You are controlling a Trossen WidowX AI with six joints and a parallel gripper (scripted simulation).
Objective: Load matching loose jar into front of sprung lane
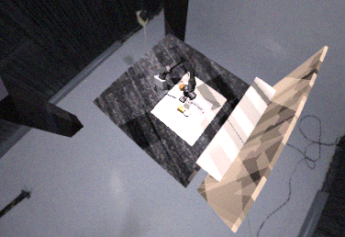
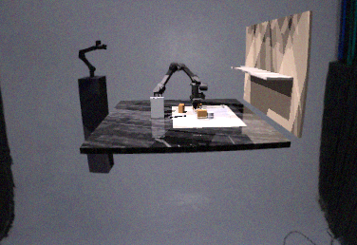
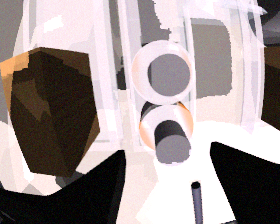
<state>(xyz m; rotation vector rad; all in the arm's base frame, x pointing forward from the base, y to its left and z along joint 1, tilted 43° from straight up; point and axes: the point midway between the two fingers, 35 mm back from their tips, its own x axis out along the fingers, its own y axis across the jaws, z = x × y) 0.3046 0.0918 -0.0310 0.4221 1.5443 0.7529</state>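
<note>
Evidently the release step is at hand: the claw stands spread, its two dark fingers apart on either side of the near jar and touching nothing, so it grips no jar. Seen from the wrist, that jar sits just past the fingertips at about 12 o'clock from the claw, and a second jar with a matching grey top stands directly beyond it, the two in a row between the pale rails of the lane. I judge this placement deliberate (front jar at the stop, old one pushed back), though stop and pusher plate are not discernible. Both jars look upright, long axes vertical; the row runs from 6 to 12 o'clock. A brown block stands at 9 o'clock on the white mat of the worktop.
</note>
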